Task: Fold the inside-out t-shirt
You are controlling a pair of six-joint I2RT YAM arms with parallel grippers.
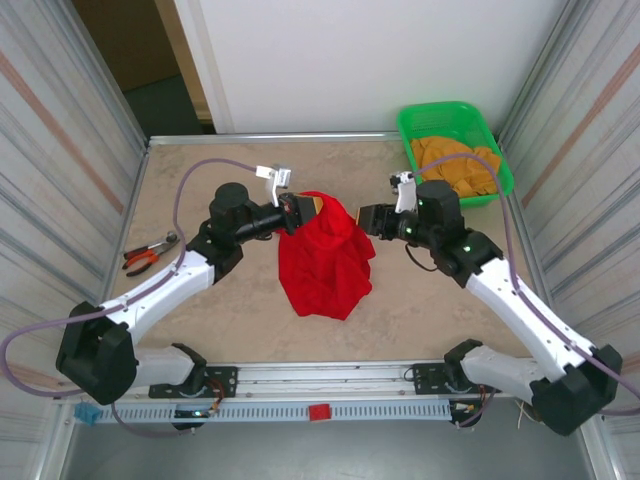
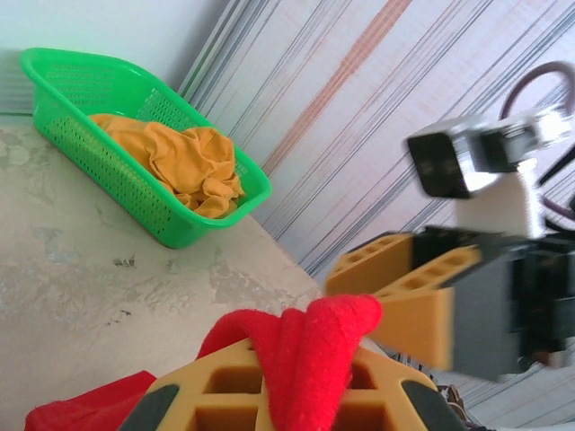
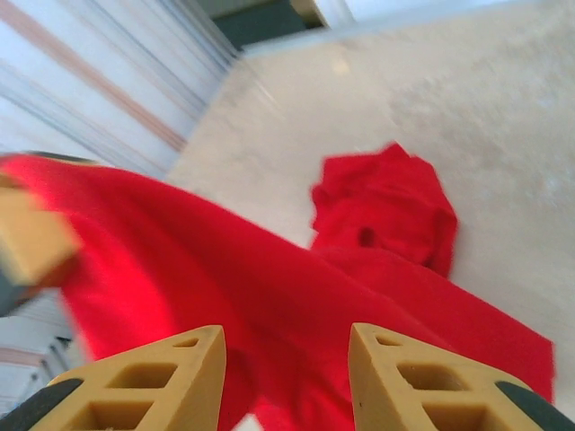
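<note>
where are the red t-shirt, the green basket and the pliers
red t-shirt (image 1: 325,270), top external view, middle of the draped fabric
green basket (image 1: 435,108), top external view, far rim
pliers (image 1: 145,257), top external view, on the handles

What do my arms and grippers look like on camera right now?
The left arm and right arm both have white link shells, black joint housings and black bases. A purplish-grey cable loops along each. The right gripper has ochre honeycomb-moulded fingers with dark outer sides, and a white camera mount sits on each wrist.
</note>
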